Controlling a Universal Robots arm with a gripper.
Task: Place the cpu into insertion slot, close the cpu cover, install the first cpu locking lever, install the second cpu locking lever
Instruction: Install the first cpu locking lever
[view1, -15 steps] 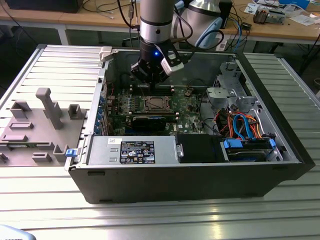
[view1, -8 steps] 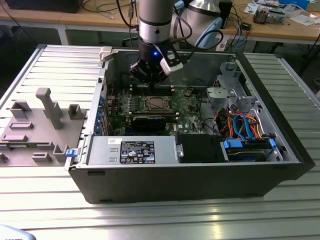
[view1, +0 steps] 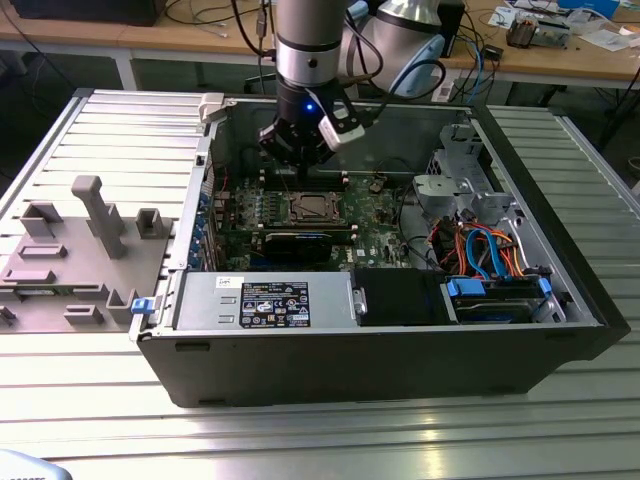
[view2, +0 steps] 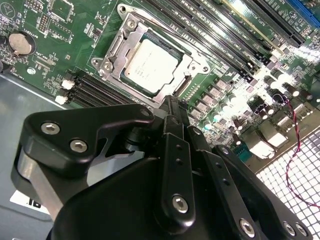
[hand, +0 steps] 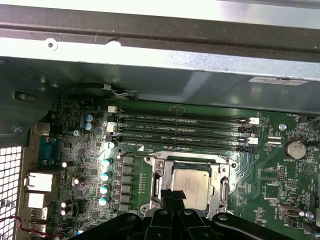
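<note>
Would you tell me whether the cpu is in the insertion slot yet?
In: the cpu lies flat inside the insertion slot, framed by silver metal.

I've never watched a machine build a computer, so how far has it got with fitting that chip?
The cpu already lies in the insertion slot, and the cpu cover looks lowered around it, its silver frame flat on the green motherboard. The pincer is down at the socket's edge, its tips together. Whether either locking lever is latched can't be told, so that part may remain.
</note>
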